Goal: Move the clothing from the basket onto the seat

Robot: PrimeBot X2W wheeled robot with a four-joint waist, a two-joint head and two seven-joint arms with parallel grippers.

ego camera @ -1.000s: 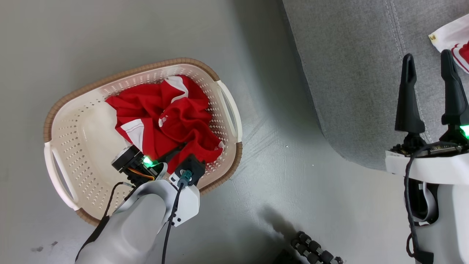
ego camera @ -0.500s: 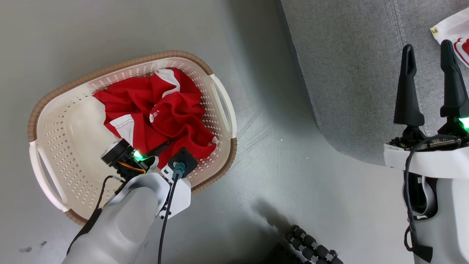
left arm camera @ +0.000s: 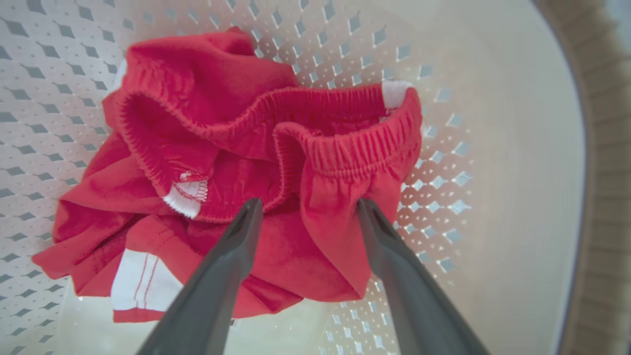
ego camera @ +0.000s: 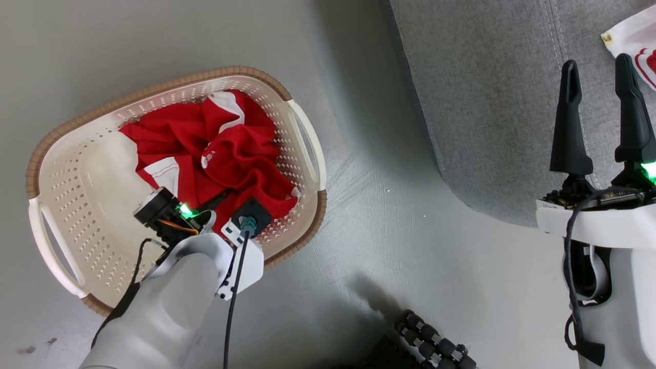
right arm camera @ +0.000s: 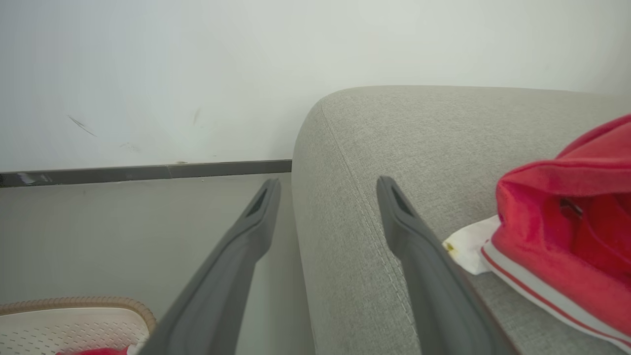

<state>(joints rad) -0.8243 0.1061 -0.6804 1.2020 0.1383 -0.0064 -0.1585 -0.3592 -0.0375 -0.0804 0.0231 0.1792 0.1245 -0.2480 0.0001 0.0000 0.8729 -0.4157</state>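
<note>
The cream basket (ego camera: 154, 92) stands on the floor at the left, with crumpled red clothing (ego camera: 215, 148) in its right half. My left gripper (ego camera: 229, 196) reaches down into it. In the left wrist view this left gripper (left arm camera: 308, 204) is open, its fingers straddling a fold of the red clothing (left arm camera: 222, 113) below an elastic waistband, against the basket's perforated wall (left arm camera: 493, 123). My right gripper (ego camera: 597, 64) hovers open and empty over the grey seat (ego camera: 487, 102). From the right wrist, the right gripper (right arm camera: 329, 181) points along the seat (right arm camera: 419, 138) edge, with red-and-white clothing (right arm camera: 567, 231) lying on it.
A piece of white and red clothing (ego camera: 635, 41) lies at the seat's far right. A black ridged roller part (ego camera: 430, 343) sits at the bottom on the grey floor (ego camera: 384, 215). The right wrist view shows a pale wall with a dark skirting (right arm camera: 148, 172) and the basket's rim (right arm camera: 74, 301).
The whole head picture has shifted left and up a little, so the camera moved. My left gripper has moved down a little at the red clothing. Both grippers stay open.
</note>
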